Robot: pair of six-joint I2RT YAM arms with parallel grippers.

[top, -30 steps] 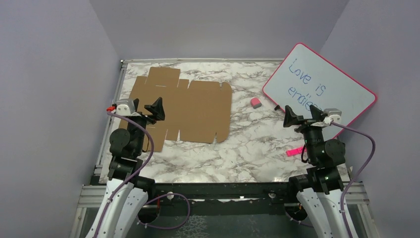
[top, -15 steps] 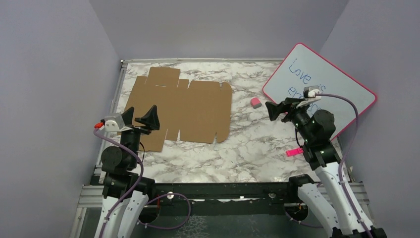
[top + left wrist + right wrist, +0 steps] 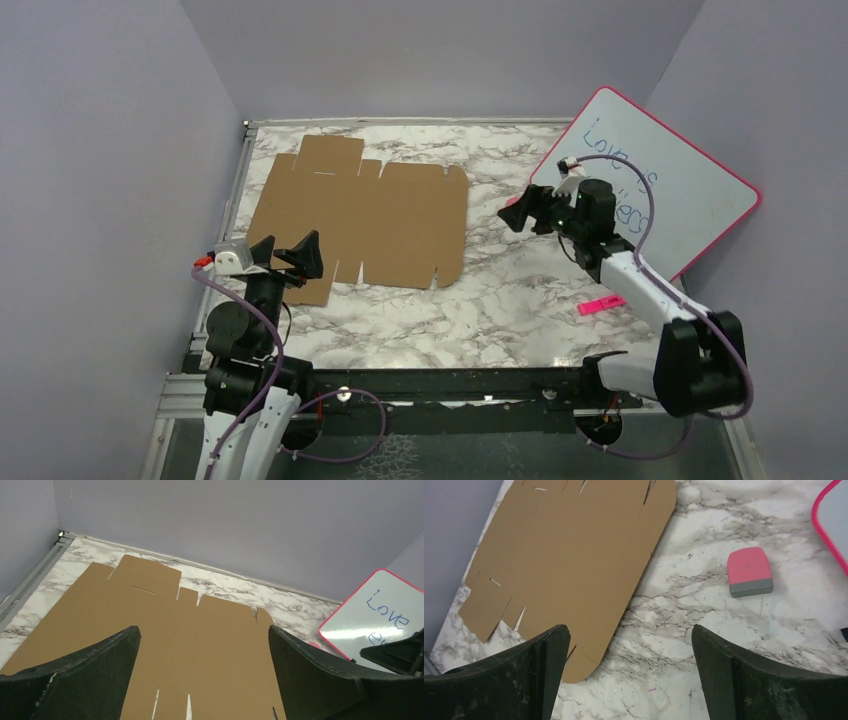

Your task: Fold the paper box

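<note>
Brown paper box (image 3: 365, 215) is lying flat, and we are holding our gaping, empty left pincer (image 3: 288, 246) and right pincer (image 3: 521, 209) clear of it.

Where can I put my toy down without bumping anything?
The front of the marble table, between the paper box and the pink marker, is bare. So is the far strip behind the eraser. It's crowded on the right: eraser, whiteboard and the open right gripper.

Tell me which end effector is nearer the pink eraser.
Right. The right end effector hangs close over the pink eraser, open. The left end effector is over the paper box's near left corner, across the sheet.
</note>
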